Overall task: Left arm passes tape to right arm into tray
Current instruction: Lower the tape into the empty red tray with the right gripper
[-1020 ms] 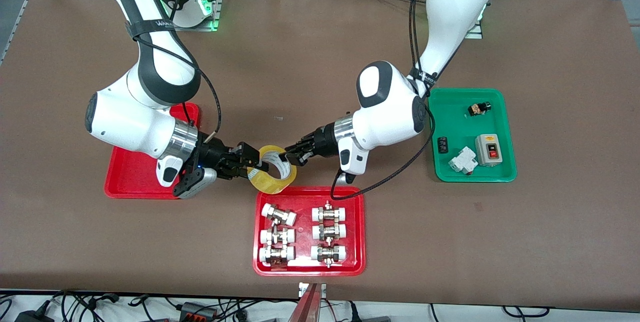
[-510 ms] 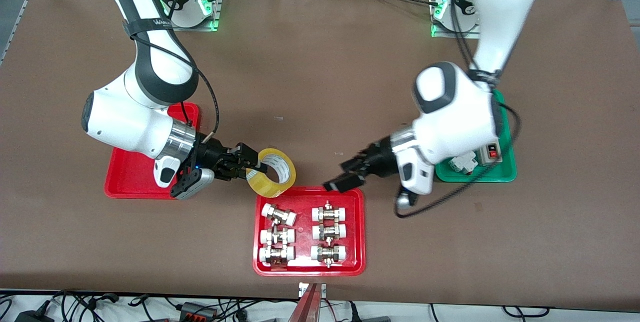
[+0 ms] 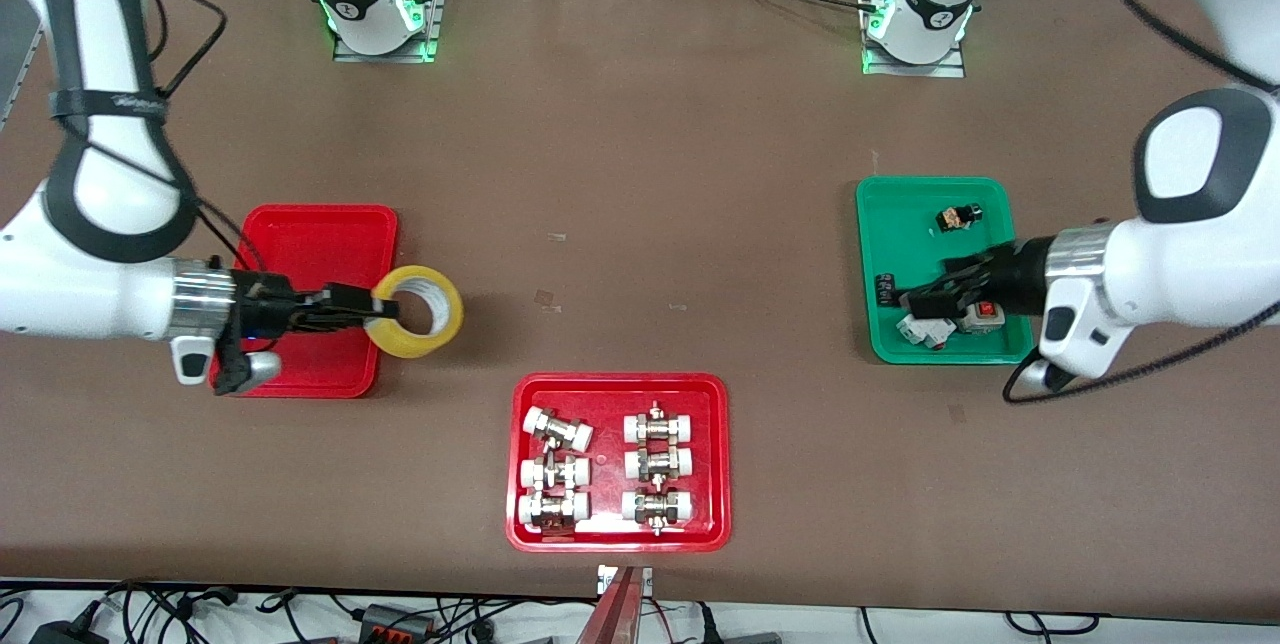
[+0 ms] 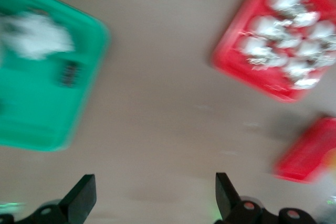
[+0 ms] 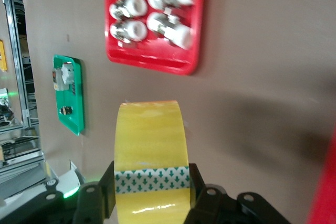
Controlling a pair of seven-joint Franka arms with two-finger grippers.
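The tape, a yellow ring with a white core, is gripped across its band by my right gripper. It hangs over the plain red tray's edge on the side toward the table's middle. In the right wrist view the tape sits between the shut fingers of the right gripper, and the tray's rim shows at the edge. My left gripper is open and empty over the green tray. The left wrist view shows it with its fingers wide apart.
A red tray holding several metal-and-white pipe fittings lies nearer the front camera, mid-table. The green tray holds a switch box and small electrical parts. The fittings tray also shows in the right wrist view and the left wrist view.
The left gripper let go of the tape and swung away to over the green tray. The right arm carried the tape from mid-table to the plain red tray's edge.
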